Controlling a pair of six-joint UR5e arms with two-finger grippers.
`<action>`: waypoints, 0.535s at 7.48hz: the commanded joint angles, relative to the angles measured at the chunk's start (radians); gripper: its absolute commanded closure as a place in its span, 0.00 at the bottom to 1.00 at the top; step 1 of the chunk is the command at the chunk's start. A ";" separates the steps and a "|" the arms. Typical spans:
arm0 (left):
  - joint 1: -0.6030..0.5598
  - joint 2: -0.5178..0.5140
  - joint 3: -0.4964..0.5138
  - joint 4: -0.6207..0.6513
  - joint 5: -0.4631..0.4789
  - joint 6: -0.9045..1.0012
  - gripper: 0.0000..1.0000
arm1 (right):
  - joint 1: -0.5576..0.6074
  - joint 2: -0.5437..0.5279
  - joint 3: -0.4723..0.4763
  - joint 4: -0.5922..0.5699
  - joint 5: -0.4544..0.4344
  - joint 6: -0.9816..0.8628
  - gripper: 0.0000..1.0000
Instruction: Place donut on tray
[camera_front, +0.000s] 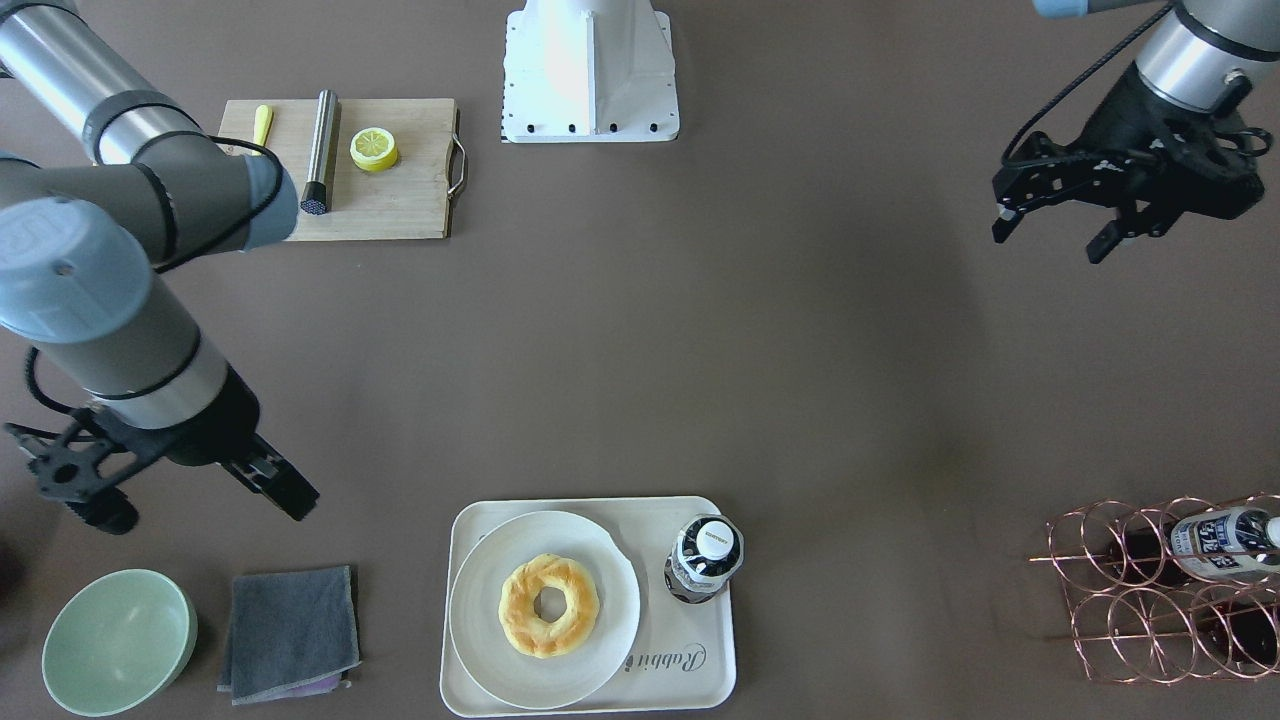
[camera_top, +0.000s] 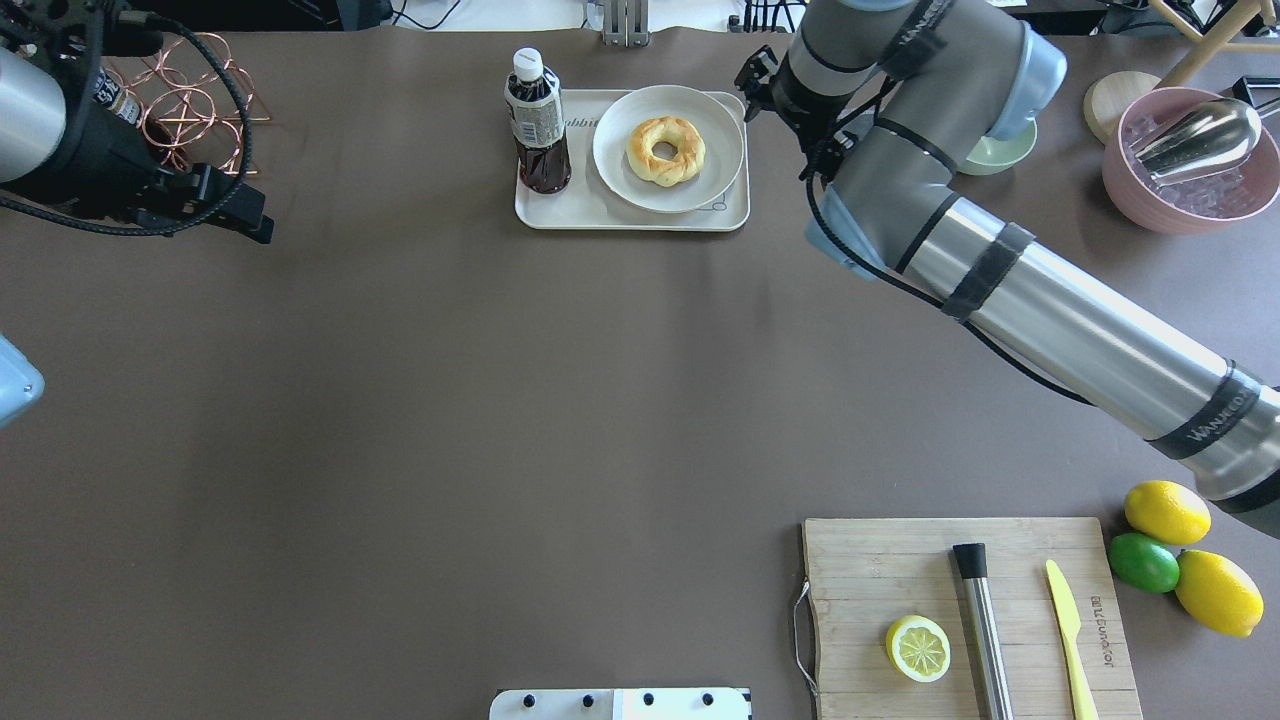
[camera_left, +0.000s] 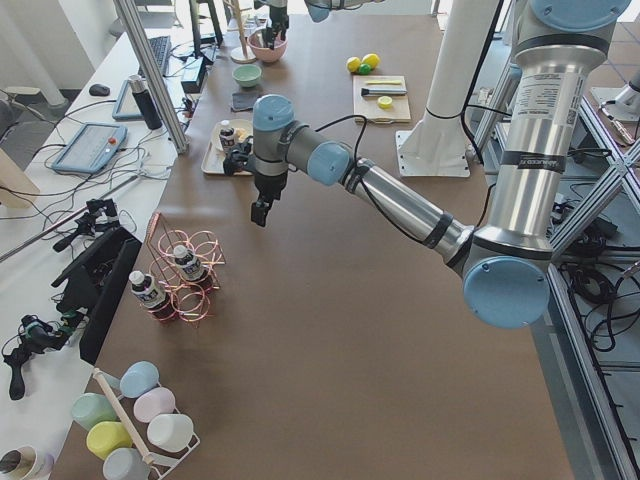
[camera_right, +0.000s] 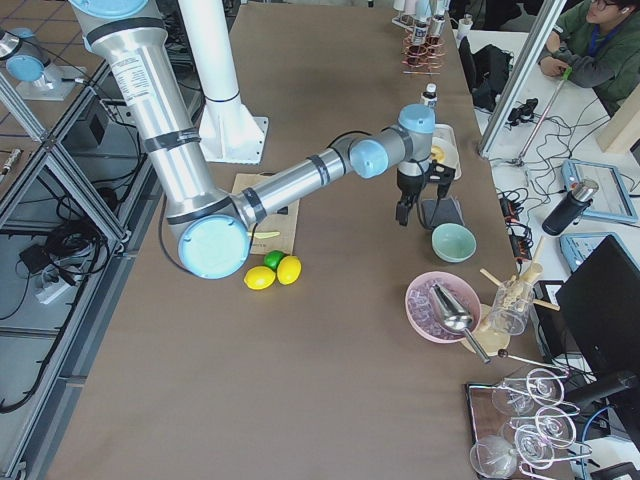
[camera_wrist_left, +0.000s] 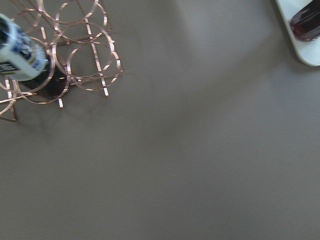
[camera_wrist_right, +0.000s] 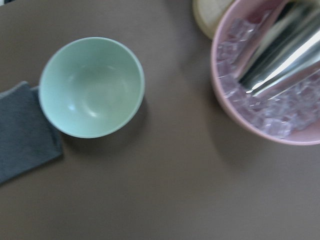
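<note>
The donut (camera_front: 549, 605) is a golden ring that lies on a round white plate (camera_front: 480, 620). The plate rests on the cream tray (camera_front: 690, 670) at the table's far side, next to a dark drink bottle (camera_front: 704, 560); the donut also shows in the overhead view (camera_top: 665, 150). My right gripper (camera_front: 205, 508) hangs open and empty above the table, to the right of the tray from my side, near the grey cloth. My left gripper (camera_front: 1050, 238) is open and empty, far off to the tray's left and above bare table.
A mint bowl (camera_front: 118, 640) and a grey cloth (camera_front: 290, 632) lie beside the tray. A copper rack (camera_front: 1170, 590) holds bottles. A cutting board (camera_top: 970, 610) carries a lemon half, a metal tool and a yellow knife. A pink ice bowl (camera_top: 1190, 160) stands at far right.
</note>
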 joint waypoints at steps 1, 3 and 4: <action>-0.190 0.024 0.153 0.001 -0.005 0.326 0.01 | 0.242 -0.300 0.065 -0.030 0.011 -0.610 0.00; -0.234 0.061 0.247 -0.013 -0.008 0.405 0.01 | 0.395 -0.408 0.041 -0.033 0.011 -0.881 0.00; -0.237 0.067 0.282 -0.013 -0.002 0.427 0.01 | 0.457 -0.426 0.020 -0.036 0.012 -0.979 0.00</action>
